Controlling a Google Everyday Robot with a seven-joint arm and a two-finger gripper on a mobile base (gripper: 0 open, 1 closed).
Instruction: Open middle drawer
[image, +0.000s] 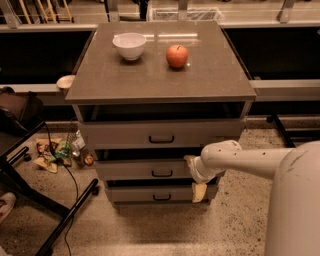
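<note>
At the middle drawer (135, 170), right of centre: hand (194, 175), grip open.
Second of three under the tabletop (160, 75), long axis three-to-nine; loop handle (162, 173) near, at nine o'clock from hand.

The desk (210, 75) top is smooth, faintly glossy grey; the middle drawer (135, 170) front is matt. The gripper (195, 176), at that drawer's right end, looks matt cream plastic. The bowl (129, 45) is glossy white.
</note>
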